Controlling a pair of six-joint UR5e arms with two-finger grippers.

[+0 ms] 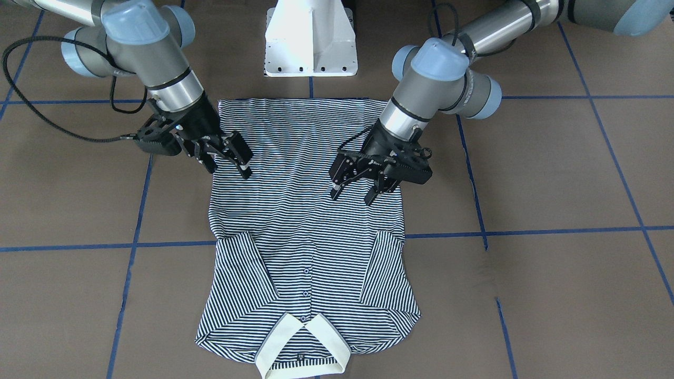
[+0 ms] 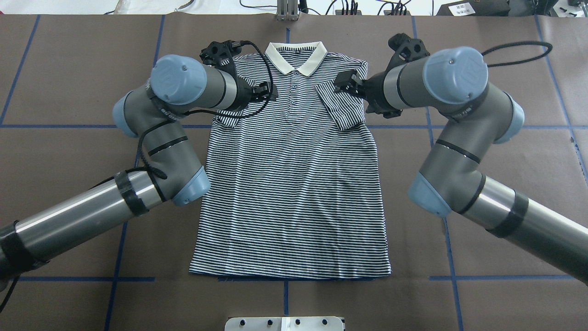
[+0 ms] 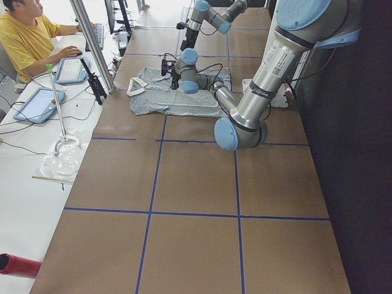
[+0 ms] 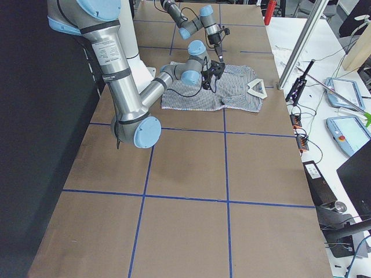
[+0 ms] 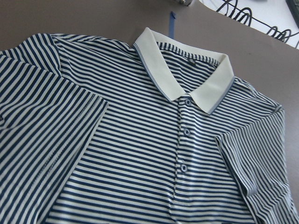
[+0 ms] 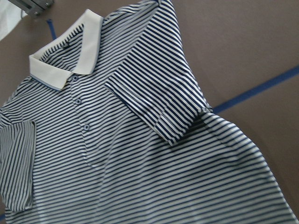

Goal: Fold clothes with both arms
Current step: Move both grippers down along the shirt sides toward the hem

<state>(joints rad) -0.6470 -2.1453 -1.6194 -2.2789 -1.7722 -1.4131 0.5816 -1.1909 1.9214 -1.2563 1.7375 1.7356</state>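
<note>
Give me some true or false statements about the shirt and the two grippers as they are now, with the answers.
1. Both sleeves lie folded in over the shirt. True.
2. The left gripper is shut on the collar. False: it is open and holds nothing.
3. The buttons face up. True.
4. The collar lies nearest the base. False: it is at the shirt's far end from the base.
5. The right gripper is open. True.

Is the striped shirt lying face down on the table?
No, the shirt lies face up, with its cream collar and button placket showing on top.
</note>
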